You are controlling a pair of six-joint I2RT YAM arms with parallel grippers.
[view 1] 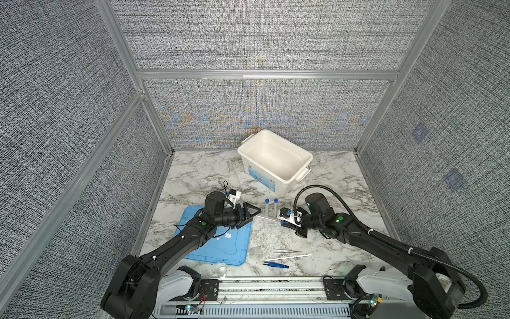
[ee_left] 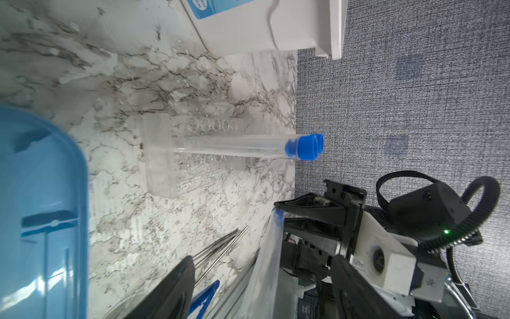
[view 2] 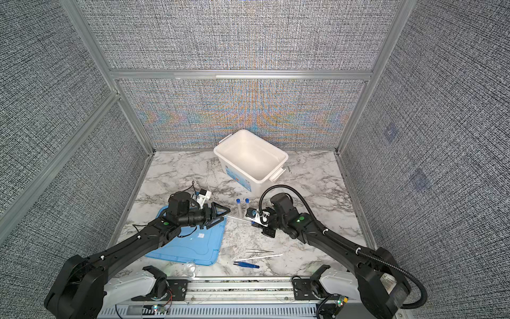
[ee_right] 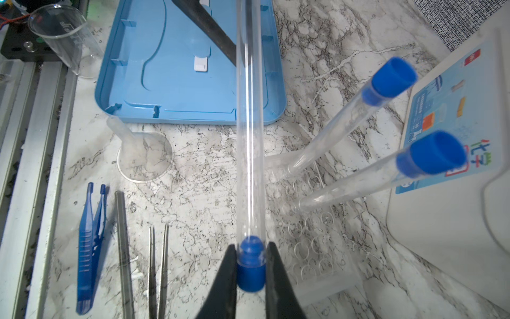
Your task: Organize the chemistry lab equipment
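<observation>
Both arms reach in from the near edge of the marbled worktop [view 1: 331,176] and meet close to its middle. The left arm is stretched low over the flat light-blue lid [view 1: 220,248] with its wrist rolled onto its side, and the right arm angles in from the right with its wrist turned toward the left. Behind them the large white tub [view 1: 248,165] stands open near the back wall, taking no part in this. Near its front wall the clear rack [ee_right: 311,243] sits on the worktop with two blue-capped tubes [view 1: 267,207] upright in its far holes. The third tube [ee_right: 249,124] is what the coming move turns on. It is held off the worktop close by the rack, its long axis near level and running straight from one tool to the other. The right tool [ee_right: 251,265] is clenched on the blue cap end. The rounded clear end points at the left tool [view 1: 252,217], whose jaws stand wide apart on either side of that end, released, with no press on the glass that the left wrist view shows. So the right arm has the tube and the left is the one nearer its free end — probably a hand-over, or a steadying hold so the tube can be swung upright over an empty hole. Along the near edge lie the small clear glass dishes [ee_right: 145,160], the blue tweezers [view 1: 276,265], the silver tweezers [view 1: 288,250] and the thin white stick [view 1: 288,257] — all untouched.
</observation>
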